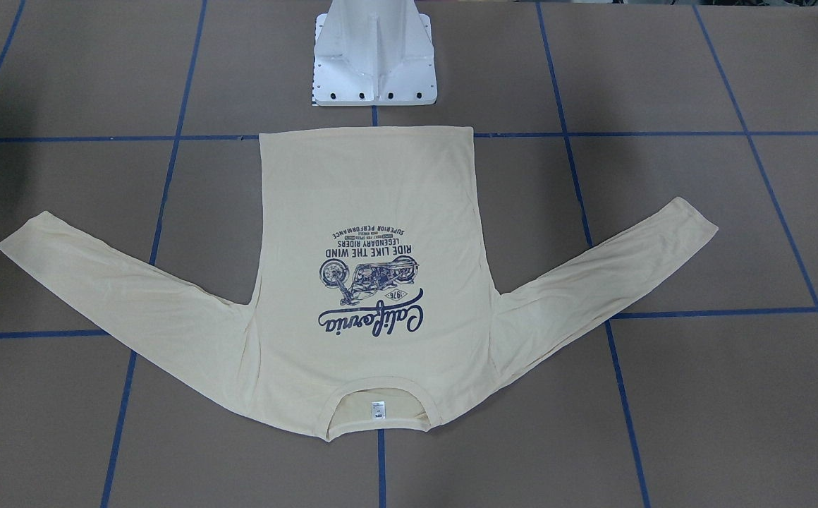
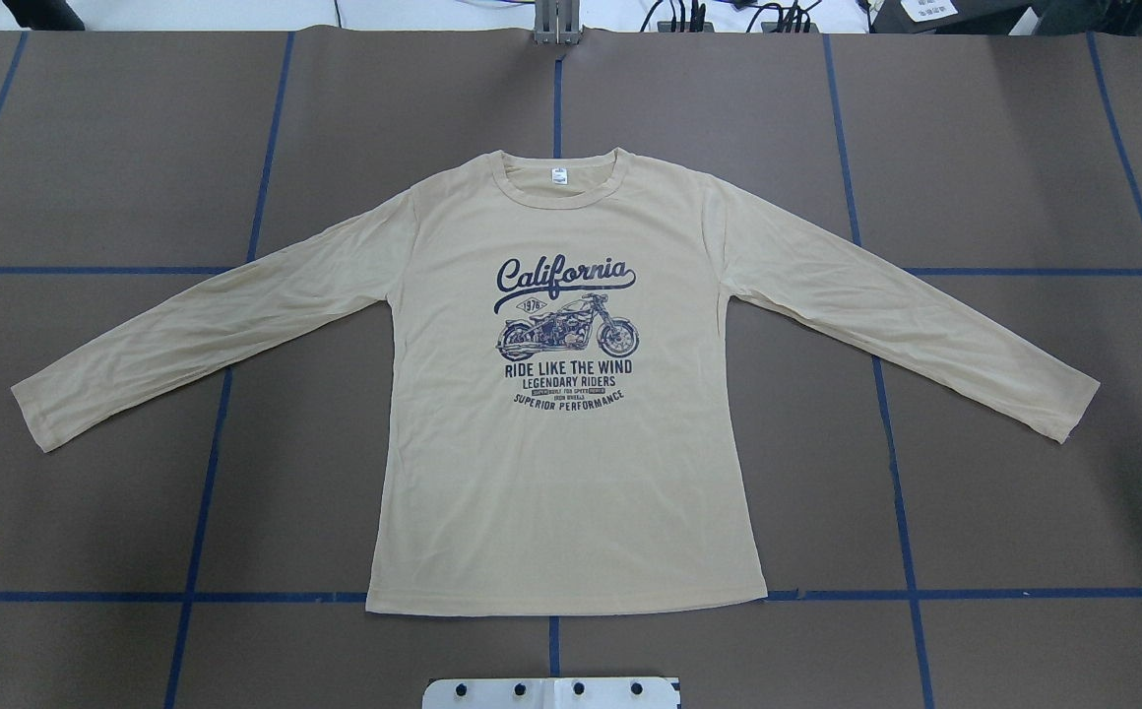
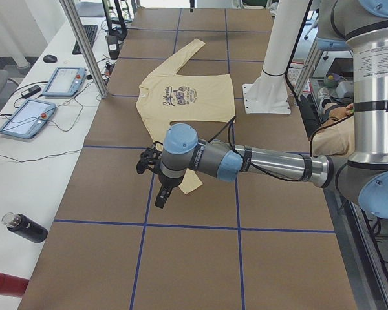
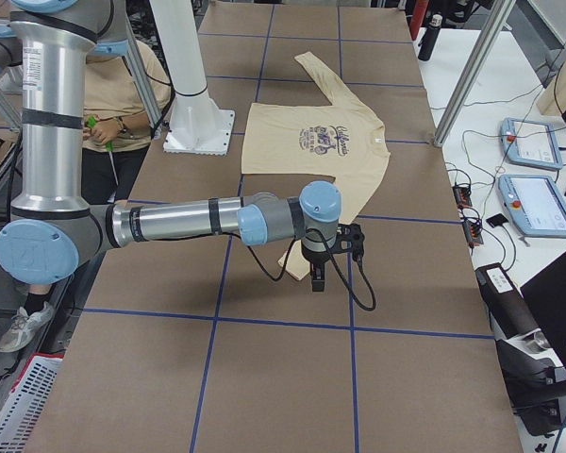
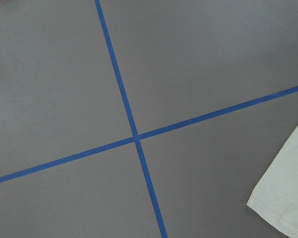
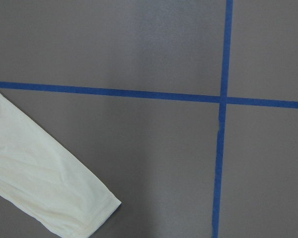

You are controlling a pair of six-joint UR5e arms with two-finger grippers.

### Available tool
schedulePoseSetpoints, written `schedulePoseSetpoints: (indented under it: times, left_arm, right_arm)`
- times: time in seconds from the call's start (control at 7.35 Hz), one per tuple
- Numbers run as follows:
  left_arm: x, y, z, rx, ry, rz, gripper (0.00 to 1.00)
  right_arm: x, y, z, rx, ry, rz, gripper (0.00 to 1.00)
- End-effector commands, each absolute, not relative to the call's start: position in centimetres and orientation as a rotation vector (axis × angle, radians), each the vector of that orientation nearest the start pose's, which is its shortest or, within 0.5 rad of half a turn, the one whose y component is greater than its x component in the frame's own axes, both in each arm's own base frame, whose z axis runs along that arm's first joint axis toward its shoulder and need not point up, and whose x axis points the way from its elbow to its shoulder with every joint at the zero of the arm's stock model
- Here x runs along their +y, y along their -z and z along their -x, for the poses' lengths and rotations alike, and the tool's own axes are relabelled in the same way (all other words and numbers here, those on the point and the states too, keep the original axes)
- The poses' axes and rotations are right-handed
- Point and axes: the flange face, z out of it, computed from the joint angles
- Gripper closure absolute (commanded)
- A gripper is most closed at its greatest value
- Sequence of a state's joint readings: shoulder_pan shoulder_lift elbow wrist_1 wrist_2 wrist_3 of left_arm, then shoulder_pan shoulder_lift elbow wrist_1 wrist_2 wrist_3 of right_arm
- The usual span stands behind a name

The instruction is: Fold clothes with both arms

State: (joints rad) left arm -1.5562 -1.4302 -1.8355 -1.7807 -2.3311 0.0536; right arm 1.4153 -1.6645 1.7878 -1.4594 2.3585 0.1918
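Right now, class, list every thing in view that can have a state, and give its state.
Shirt, spread flat, print up, unfolded.
Sleeves, stretched out sideways, unfolded.
Left tool, near a cuff; open or shut unclear.
Right tool, near the other cuff; open or shut unclear.
Black bottle, standing upright.

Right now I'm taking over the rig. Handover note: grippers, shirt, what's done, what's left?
The left gripper hangs above the table beside the left sleeve cuff; whether it is open or shut cannot be told.
The right gripper is likewise beside the right sleeve cuff; its state also cannot be told.
The T-shirt lies flat, print up, sleeves spread, hem toward the pedestal. Both cuffs lie free.
Done: no fold yet.
Left: every fold.
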Motion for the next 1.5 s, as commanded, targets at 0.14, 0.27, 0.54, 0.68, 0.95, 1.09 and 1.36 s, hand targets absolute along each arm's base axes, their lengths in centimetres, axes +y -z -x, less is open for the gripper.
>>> schedulePoseSetpoints:
  times: [0.14,0.27,0.54,0.68,0.95,1.09,1.36]
  left_arm:
    - [-44.5,-57.6,5.6,0.758,-0.192,-0.336,0.01]
    - [-44.5,-57.6,5.6,0.759,-0.190,-0.336,0.01]
    - [-44.5,-57.5,5.5,0.759,-0.191,-0.336,0.01]
    - [-44.6,-57.5,5.6,0.759,-0.189,-0.337,0.01]
    - [-44.6,-57.5,5.5,0.759,-0.191,-0.338,0.01]
    - [-44.6,-57.4,5.5,0.759,-0.192,-0.339,0.01]
    - [-44.6,-57.4,5.6,0.759,-0.190,-0.340,0.01]
  right_arm:
    - [-46.3,-58.1,8.1,-0.833,0.118,-0.023,0.00]
    - [-46.3,-58.1,8.9,-0.838,0.065,-0.004,0.00]
    - [-45.9,-62.0,13.7,-0.906,-0.027,-0.020,0.04]
    - [-45.2,-62.1,16.6,-0.908,-0.096,-0.051,0.06]
    - [-44.1,-65.4,17.0,-0.867,-0.111,-0.023,0.10]
    - [-44.1,-65.3,17.0,-0.869,-0.121,-0.019,0.10]
    - [-43.3,-66.2,16.5,-0.860,-0.129,-0.001,0.13]
